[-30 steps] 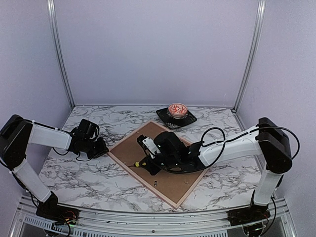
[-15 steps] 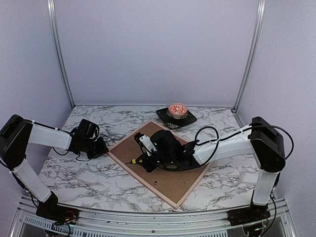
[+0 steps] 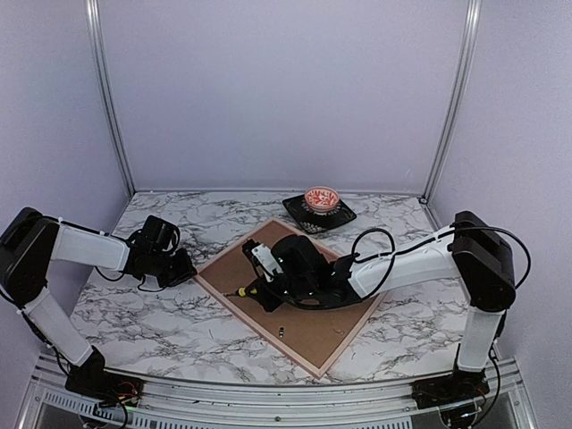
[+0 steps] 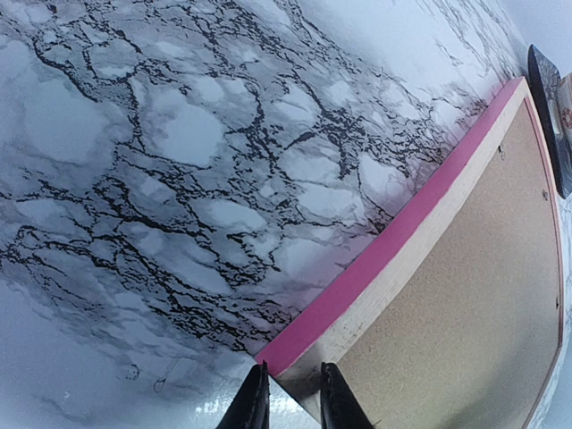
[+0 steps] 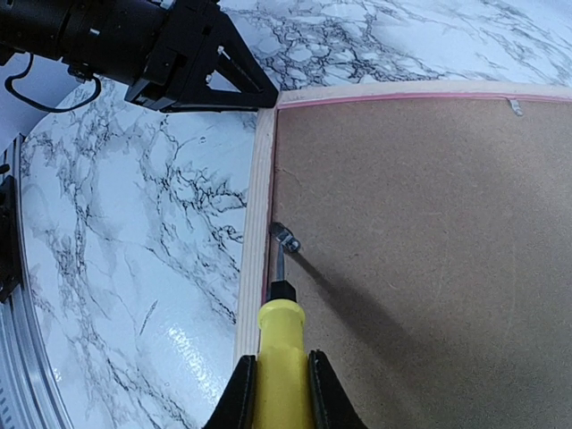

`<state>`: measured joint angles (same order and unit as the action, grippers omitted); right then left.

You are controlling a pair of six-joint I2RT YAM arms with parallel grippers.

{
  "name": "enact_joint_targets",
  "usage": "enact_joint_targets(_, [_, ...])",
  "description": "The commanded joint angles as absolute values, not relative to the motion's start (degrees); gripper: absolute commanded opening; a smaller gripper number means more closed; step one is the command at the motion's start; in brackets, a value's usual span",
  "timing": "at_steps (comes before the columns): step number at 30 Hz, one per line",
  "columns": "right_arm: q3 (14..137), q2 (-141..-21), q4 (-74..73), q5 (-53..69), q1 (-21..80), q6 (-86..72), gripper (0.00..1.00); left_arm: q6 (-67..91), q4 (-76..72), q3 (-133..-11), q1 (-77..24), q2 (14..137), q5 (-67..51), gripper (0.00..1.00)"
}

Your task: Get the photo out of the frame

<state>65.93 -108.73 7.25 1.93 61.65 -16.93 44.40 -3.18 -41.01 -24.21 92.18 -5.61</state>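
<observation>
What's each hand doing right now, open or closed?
Left hand: closed on the corner of the frame.
Right hand: closed on the yellow screwdriver, its tip at a metal clip.

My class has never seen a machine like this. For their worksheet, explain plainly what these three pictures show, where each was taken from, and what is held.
A left arm and a right arm, both robots, are bolted to a marble table. One picture looks down from above; the other two come from a camera on each wrist. A pink-edged picture frame lies face down, brown backing board upward, so the photo is hidden. The right pincer grips a yellow screwdriver, its tip at a small metal clip near the board's edge. The left pincer has its fingers either side of the frame's corner; whether it squeezes is unclear. A patterned bowl stands on a dark plate.
</observation>
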Motion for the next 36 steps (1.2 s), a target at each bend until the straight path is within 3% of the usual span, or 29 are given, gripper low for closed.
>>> enact_joint_targets(1, [69.3,-110.8,6.6,0.91,61.95,-17.64,0.0,43.77,3.9,-38.42,-24.79,95.09,-6.91,0.21])
enact_joint_targets(12, [71.01,-111.11,4.63,-4.74,61.3,-19.2,0.0,43.78,3.87,-38.5,-24.79,95.23,-6.95,0.21])
enact_joint_targets(21, [72.5,-108.81,5.44,-2.53,60.44,-17.98,0.0,43.71,3.79,-38.5,-24.79,95.15,-7.19,0.21])
enact_joint_targets(36, [88.72,-119.09,-2.45,-4.03,49.84,-15.2,0.0,43.48,3.78,-39.05,-24.8,94.84,-8.15,0.21])
